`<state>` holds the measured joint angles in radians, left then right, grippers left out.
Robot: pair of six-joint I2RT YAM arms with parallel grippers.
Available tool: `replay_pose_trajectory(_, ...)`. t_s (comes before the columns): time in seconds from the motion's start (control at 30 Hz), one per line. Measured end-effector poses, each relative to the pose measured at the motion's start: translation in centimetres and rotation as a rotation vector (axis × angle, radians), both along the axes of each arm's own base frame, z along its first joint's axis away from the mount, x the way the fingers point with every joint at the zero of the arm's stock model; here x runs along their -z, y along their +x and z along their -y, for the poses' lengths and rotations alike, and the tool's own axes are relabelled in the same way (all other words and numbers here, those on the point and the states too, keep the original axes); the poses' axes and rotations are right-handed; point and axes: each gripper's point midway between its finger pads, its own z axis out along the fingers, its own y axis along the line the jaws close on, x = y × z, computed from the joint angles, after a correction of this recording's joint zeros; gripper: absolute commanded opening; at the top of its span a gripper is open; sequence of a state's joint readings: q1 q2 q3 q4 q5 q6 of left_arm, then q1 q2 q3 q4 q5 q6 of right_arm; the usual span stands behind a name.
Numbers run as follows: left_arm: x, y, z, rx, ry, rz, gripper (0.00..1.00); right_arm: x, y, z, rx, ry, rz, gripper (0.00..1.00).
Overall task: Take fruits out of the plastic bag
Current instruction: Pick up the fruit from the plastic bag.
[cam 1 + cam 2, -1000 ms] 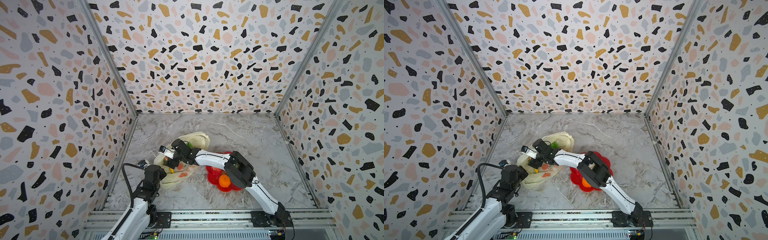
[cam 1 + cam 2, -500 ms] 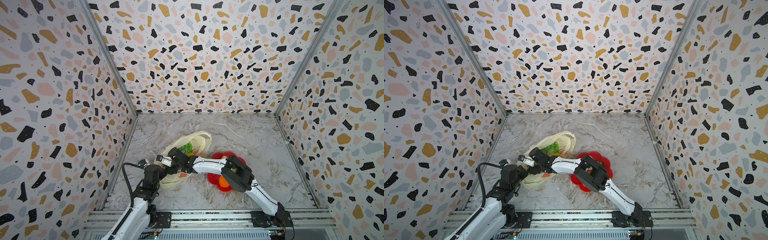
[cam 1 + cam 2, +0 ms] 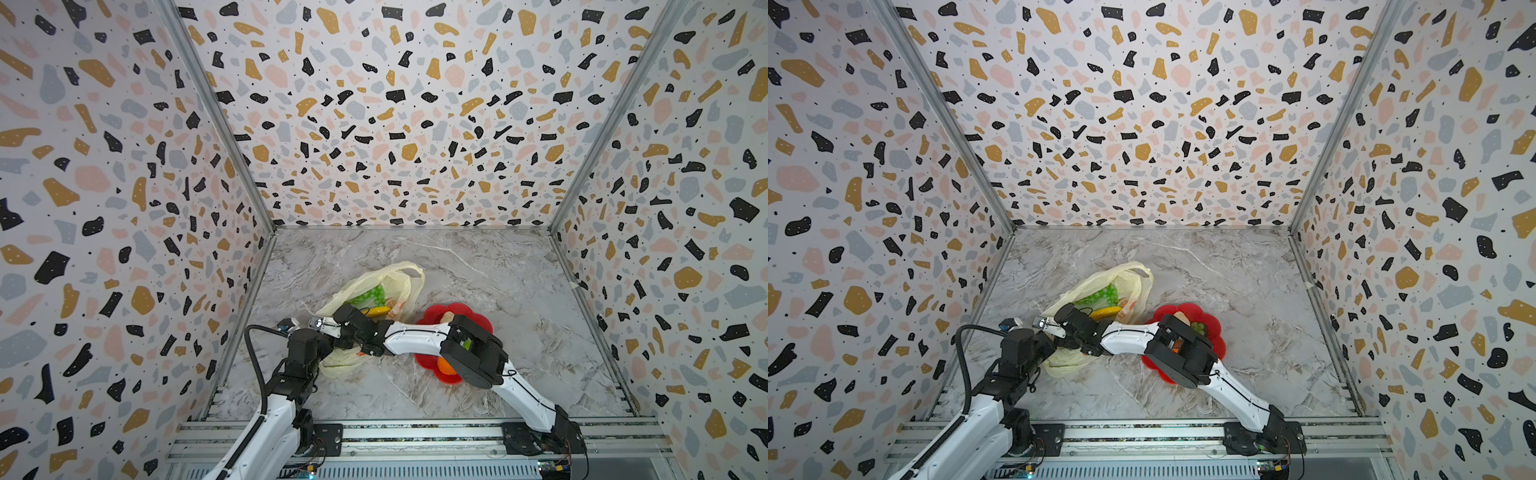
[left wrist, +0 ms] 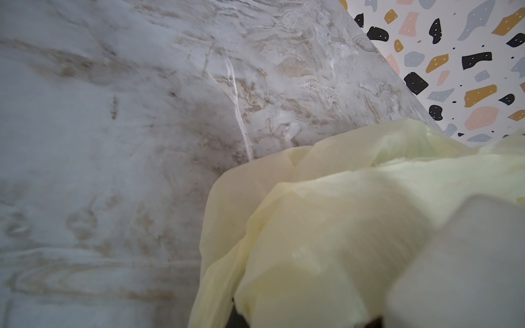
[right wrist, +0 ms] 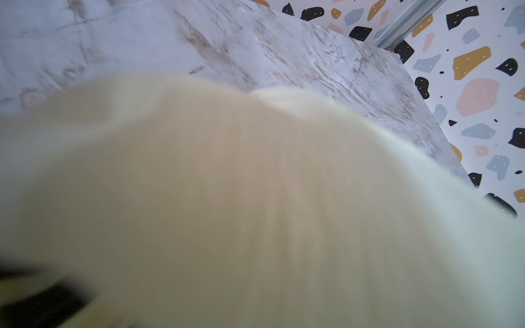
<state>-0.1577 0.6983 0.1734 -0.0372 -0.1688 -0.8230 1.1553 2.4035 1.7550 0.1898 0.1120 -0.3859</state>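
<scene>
Pinches a gathered fold of the plastic bag in the left end effector, closed tight at the bag's near edge. Reaches the right end effector across from the right, low over the bag's near-left part and just above the left wrist. Cannot tell whether open or closed there: only blurred pale film against the right wrist lens, and tips too small to read in both top views.

Finds the bag lying crumpled on the bench, near end under the two wrists, loop handle pointing toward the back wall. Shows a green grape bunch and a yellow banana inside the bag, the banana just beside the right wrist. Has the red flower-shaped plate sitting just right of the bag, rims close, near half hidden under the right forearm and elbow. Carries on that plate an orange, a beige piece and a green piece.

Leaves bare marble from the bag's far edge to the back wall and from the plate's right rim to the right wall. Leaves a narrower strip between the bag and the left wall. Has a band of bench between plate and front rail, crossed only by the two arms.
</scene>
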Motion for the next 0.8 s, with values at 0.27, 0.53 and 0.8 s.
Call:
replay_pose_trajectory(0.27, -0.2, 0.1, 0.1, 0.005, 0.002, 0.003, 0.0, -0.7, 0.0, -0.4, -0.011, 0.015, 0.005, 0.38)
replay_pose_trajectory(0.53, -0.2, 0.1, 0.0, 0.013, 0.014, -0.001, 0.0, -1.1, -1.0, 1.0, -0.016, 0.025, -0.035, 0.37)
replay_pose_trajectory(0.8, -1.2, 0.8, 0.0, 0.027, 0.039, 0.012, 0.0, -8.5, -2.5, 3.8, -0.011, 0.193, -0.09, 0.37)
